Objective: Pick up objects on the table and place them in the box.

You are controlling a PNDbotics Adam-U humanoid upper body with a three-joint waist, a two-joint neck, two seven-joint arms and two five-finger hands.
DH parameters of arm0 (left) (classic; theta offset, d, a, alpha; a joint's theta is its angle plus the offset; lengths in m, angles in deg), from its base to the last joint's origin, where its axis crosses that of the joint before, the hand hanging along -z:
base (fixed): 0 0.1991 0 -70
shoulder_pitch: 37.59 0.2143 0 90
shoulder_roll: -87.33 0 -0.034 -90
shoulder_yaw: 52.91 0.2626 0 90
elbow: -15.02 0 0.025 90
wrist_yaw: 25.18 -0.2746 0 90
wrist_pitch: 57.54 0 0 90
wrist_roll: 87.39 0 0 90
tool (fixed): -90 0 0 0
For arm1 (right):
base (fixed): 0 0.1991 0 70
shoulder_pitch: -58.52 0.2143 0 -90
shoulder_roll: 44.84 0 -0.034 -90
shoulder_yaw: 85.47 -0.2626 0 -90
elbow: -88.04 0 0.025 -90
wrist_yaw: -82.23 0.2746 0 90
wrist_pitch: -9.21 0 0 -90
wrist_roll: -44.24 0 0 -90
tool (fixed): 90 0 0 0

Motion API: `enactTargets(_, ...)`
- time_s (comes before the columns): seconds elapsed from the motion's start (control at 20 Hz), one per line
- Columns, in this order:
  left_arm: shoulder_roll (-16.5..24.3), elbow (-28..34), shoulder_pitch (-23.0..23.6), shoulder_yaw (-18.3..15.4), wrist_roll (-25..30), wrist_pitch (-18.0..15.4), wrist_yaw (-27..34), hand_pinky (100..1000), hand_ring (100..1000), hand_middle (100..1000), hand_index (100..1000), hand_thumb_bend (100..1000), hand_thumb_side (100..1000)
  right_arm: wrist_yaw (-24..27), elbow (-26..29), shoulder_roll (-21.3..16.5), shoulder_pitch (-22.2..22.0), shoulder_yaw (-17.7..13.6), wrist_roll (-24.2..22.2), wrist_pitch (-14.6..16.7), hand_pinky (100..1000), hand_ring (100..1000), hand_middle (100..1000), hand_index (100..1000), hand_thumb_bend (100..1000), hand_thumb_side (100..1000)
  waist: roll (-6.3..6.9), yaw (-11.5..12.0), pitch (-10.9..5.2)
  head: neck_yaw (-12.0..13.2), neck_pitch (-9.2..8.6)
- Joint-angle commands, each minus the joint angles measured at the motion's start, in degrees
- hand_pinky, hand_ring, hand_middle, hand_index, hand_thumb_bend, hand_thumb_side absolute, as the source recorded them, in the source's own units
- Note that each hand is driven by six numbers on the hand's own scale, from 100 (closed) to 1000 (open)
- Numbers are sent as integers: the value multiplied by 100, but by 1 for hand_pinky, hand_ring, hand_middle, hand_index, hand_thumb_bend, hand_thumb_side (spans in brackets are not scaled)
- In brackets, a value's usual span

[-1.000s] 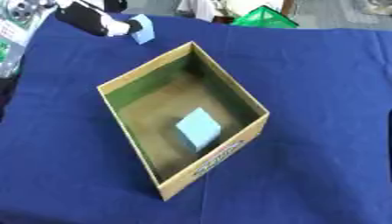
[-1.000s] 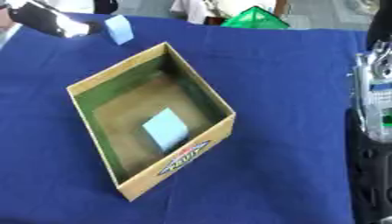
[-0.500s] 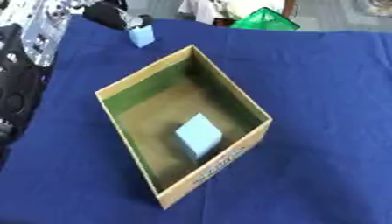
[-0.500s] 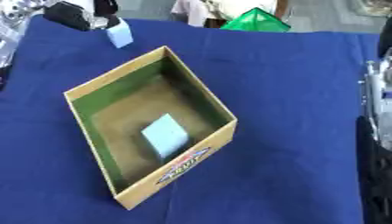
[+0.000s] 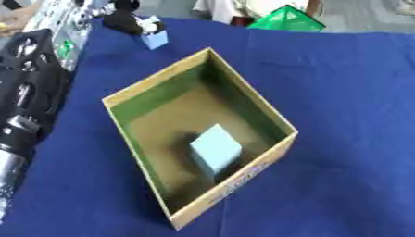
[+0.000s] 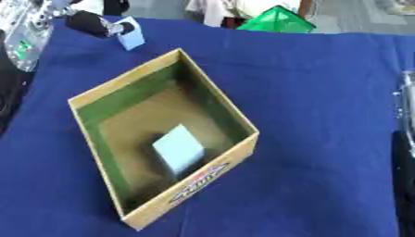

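— Left eye view has the left hand (image 5: 122, 21) up at the far corner of the tabletop (image 5: 348, 92), dark fingers (image 5: 134, 26) open near a small pale blue block (image 5: 154, 38).

— Pinched or just touching?

— Not pinched, only at or near it, I'd say. It sits just beyond the cardboard box's (image 5: 279, 139) far corner, though I can't tell whether it's off the cloth.

— Heavy?

— Looks light and stiff, like foam or plastic, with smooth faces that might slip. Gripping opposite flat sides seems safest. Another light blue cube (image 5: 216, 149) already lies inside the box.

— And the right hand?

— Only a dark arm edge shows; no hand visible.
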Motion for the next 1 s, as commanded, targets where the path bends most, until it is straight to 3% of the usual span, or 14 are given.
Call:
enactTargets(0.05, 128, -128, -236, -173, -91, 143, -82, 788, 885, 815, 927, 532, 613, 22, 10, -183, 140, 14, -47, 25, 794, 839, 569, 825, 395, 1000, 21, -29, -84, 77, -143)
enactTargets(0.6, 194, -434, -453, -399, -22, 682, -194, 793, 888, 820, 928, 527, 582, 52, -66, -250, 307, 72, -141, 66, 795, 840, 567, 826, 396, 1000, 109, -244, 114, 413, -293)
enactTargets(1.0, 266, -482, -491, -487, -14, 886, -340, 796, 892, 827, 931, 530, 566, 75, -107, -288, 367, 68, -170, 80, 795, 841, 566, 826, 396, 1000, 137, -316, 191, 471, -361)
